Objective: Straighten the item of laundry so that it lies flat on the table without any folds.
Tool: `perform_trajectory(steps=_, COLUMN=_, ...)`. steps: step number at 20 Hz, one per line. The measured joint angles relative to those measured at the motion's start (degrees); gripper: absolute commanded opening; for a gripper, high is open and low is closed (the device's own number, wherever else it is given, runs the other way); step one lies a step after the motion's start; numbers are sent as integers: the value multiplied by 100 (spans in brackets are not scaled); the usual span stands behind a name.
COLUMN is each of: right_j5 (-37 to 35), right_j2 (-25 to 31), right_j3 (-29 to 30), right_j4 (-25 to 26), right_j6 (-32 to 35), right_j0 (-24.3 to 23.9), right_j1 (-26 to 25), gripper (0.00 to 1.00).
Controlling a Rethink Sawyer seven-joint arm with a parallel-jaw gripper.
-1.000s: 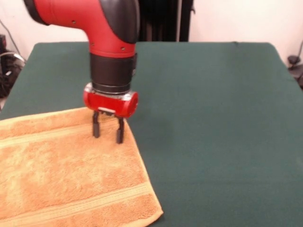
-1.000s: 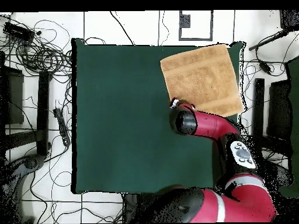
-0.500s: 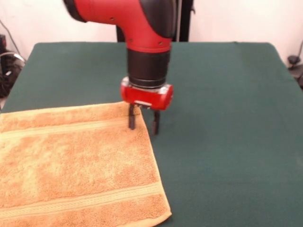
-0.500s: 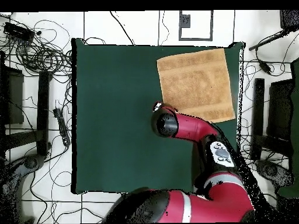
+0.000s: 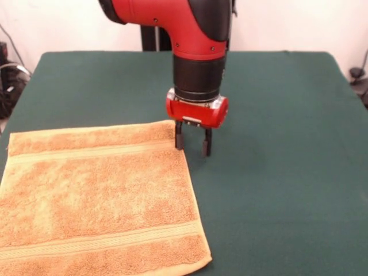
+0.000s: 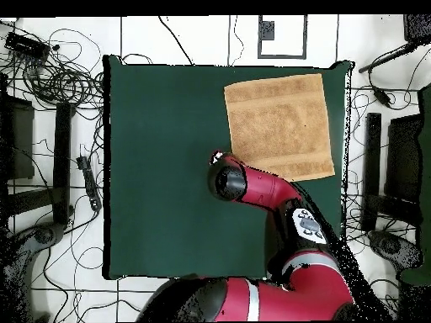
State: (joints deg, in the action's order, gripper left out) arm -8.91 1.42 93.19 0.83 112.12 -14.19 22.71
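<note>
The golden-orange towel (image 5: 100, 201) lies spread flat on the dark green table (image 5: 276, 115), at the lower left of the front view. Woven bands run along its far and near edges. No fold shows. My gripper (image 5: 192, 144) hangs straight down at the towel's far right corner. Its fingers stand apart with nothing between them. One fingertip (image 5: 179, 142) is right at the towel's right edge, and the other is over bare felt. In the overhead view the towel (image 6: 278, 126) lies near the table's (image 6: 168, 168) top right corner, and the wrist (image 6: 227, 179) hides the gripper.
The red arm (image 6: 278, 202) reaches in from the bottom of the overhead view. Tangled cables (image 6: 59, 76) and black stands (image 6: 61, 160) lie on the floor around the table. The towel's near edge runs close to the front view's bottom edge.
My gripper has moved right in the front view, and the towel has slid right with it. More of the towel's left part now shows.
</note>
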Motion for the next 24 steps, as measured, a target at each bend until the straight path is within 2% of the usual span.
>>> perform_trajectory(steps=6, right_j5=2, right_j2=2, right_j3=286, right_j4=-90, right_j6=0, right_j0=-70, right_j1=40, gripper=100)
perform_trajectory(steps=16, right_j5=-18, right_j2=3, right_j3=438, right_j4=-215, right_j6=0, right_j0=-120, right_j1=93, gripper=100)
perform_trajectory(steps=24, right_j5=-798, right_j2=3, right_j3=508, right_j4=-327, right_j6=0, right_j0=-126, right_j1=447, gripper=100)
